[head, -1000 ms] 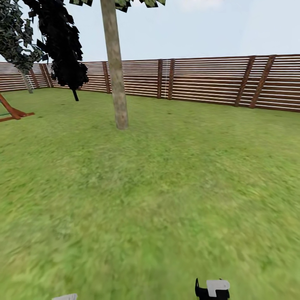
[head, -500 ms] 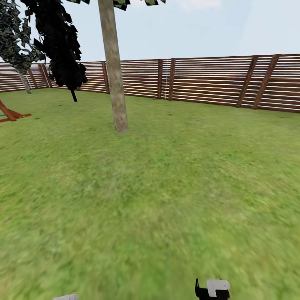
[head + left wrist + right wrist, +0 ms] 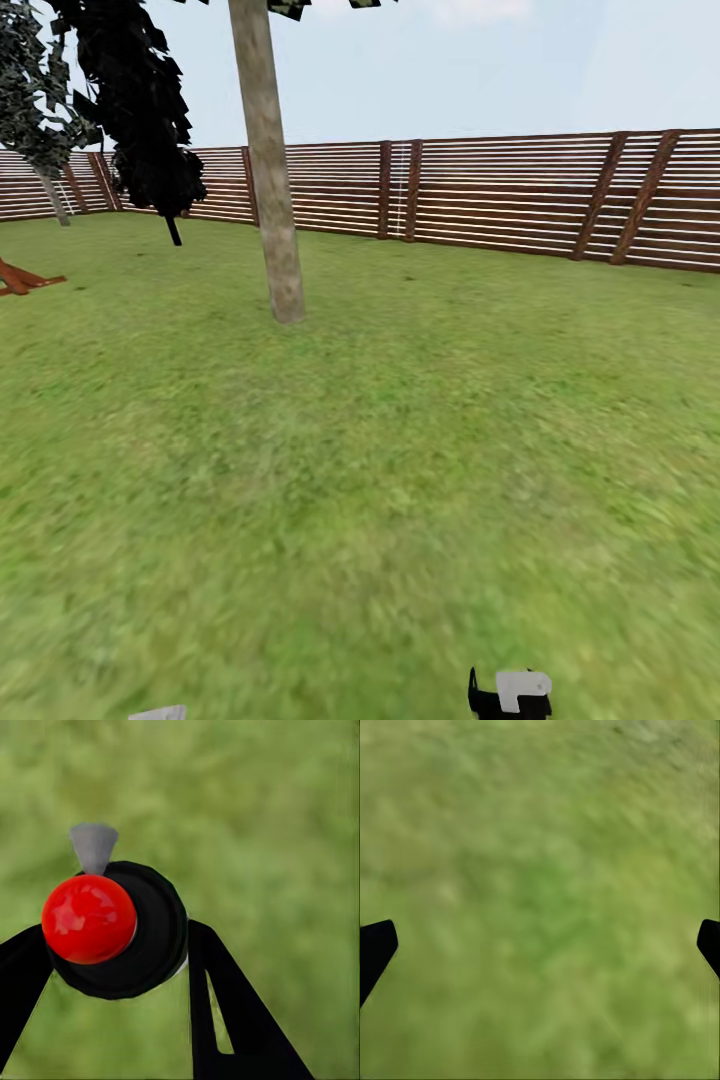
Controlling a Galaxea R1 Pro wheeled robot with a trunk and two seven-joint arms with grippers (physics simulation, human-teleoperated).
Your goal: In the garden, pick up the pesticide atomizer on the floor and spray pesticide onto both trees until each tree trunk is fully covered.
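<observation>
Left wrist view shows my left gripper [image 3: 120, 979] pinching the pesticide atomizer [image 3: 116, 930], a black round-bodied bottle with a glossy red ball cap and a small grey nozzle, its two black fingers [image 3: 225, 1012] pressed against the body from either side, above blurry green grass. I judge the bottle stiff, light and somewhat slick, so a hold low on the round body, clear of the red cap and nozzle, seems safest. My right gripper [image 3: 540, 945] is spread wide with nothing between its tips, only lawn beneath.

From the head view I count one thick, mottled grey-brown tree trunk [image 3: 268, 170], standing well ahead on the wide green lawn [image 3: 400, 480], plus two thin-trunked dark-leaved trees [image 3: 140, 110] near the brown horizontal-slat wooden fence [image 3: 500, 190]. A piece of reddish wooden frame [image 3: 25, 278] sits at the lawn's edge. I can make out no white specks on the trunk, so spraying looks not yet begun.
</observation>
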